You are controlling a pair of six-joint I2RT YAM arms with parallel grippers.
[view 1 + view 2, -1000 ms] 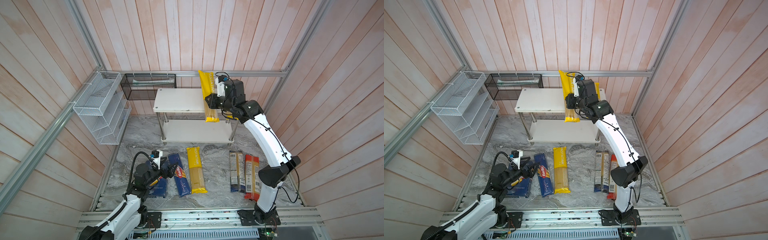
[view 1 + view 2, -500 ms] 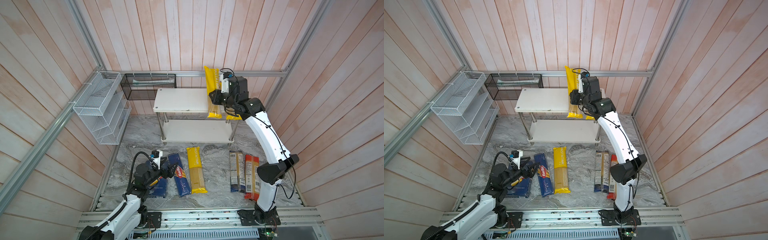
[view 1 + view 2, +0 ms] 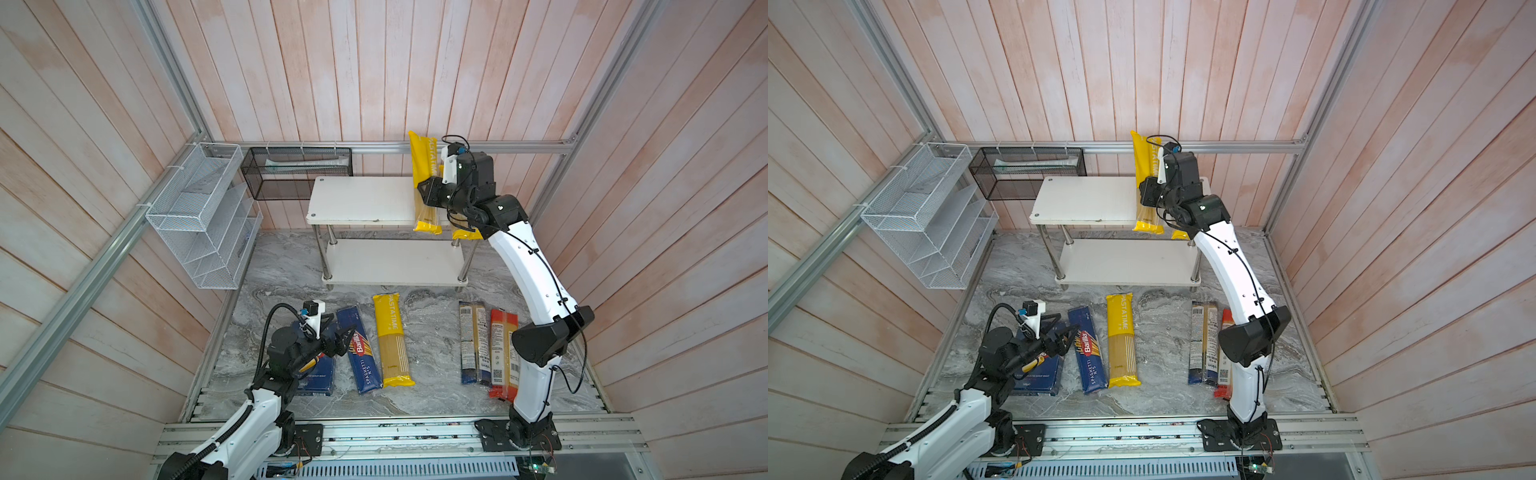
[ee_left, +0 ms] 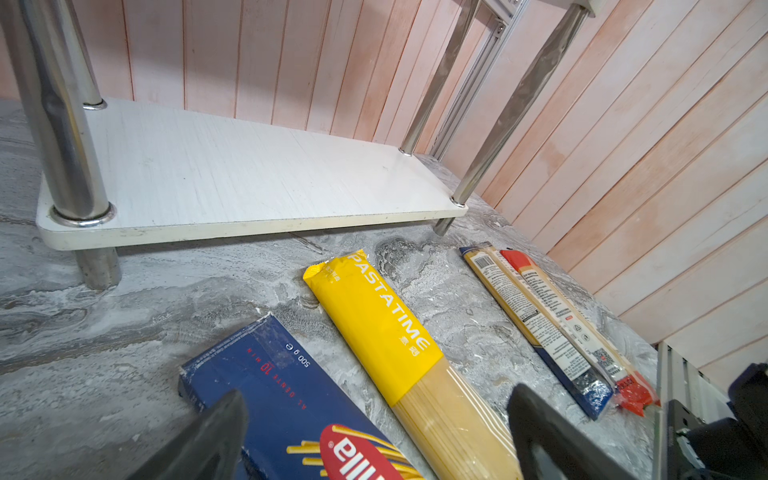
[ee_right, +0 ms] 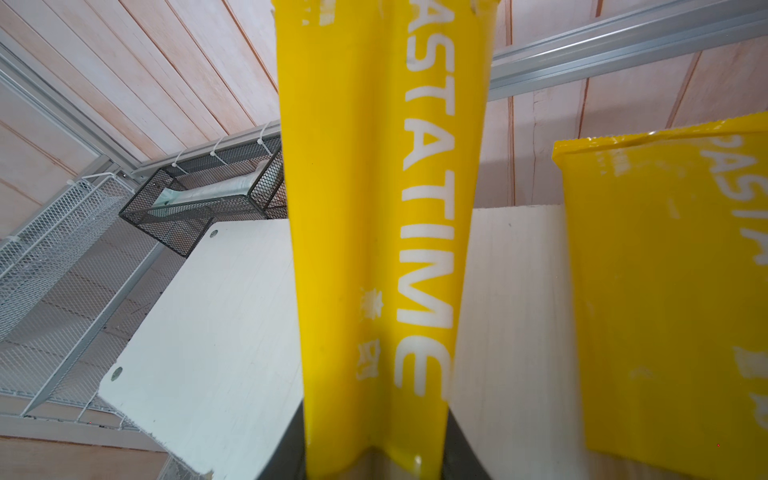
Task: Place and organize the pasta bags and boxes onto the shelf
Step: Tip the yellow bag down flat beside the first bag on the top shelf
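1. Right gripper (image 3: pixel 429 194): jaws clamped across the middle of a yellow bag (image 3: pixel 422 160), with the held bag running 12 to 6 o'clock.
2. Held bag sits over the 3 o'clock part of the shelf (image 3: pixel 360 200) top board. Its far end rises in front of the back wall rail and its near end hangs past the board's 6 o'clock edge. I cannot tell whether it touches the board.
3. In the right wrist view the clear window end starts right at my jaws, and the PASTATIME lettering runs away from them.
4. Second bag (image 5: pixel 665 291), also yellow, lies on the top board at 3 o'clock of the held bag, with a strip of bare board between them. In both top views my arm hides most of it; only its near end shows at the board's front corner.
5. Left gripper (image 4: pixel 378 397): jaws spread wide, nothing between them. It hovers low at 7 o'clock on the table (image 3: pixel 432 399), pointing toward the shelf.
6. Packs flat on the table at 6 o'clock of the shelf, read from 9 to 3 o'clock:
   - Rigatoni box (image 3: pixel 318 374), partly under my left arm.
   - Spaghetti box (image 3: pixel 362 358), just beside it.
   - Floor bag (image 3: pixel 392 341), yellow, just beside the Spaghetti box.
   - Then a gap.
   - Blue-end bag (image 3: pixel 471 340) and red-end bag (image 3: pixel 503 353), side by side and touching.
7. All lie lengthwise, 12 to 6 o'clock.
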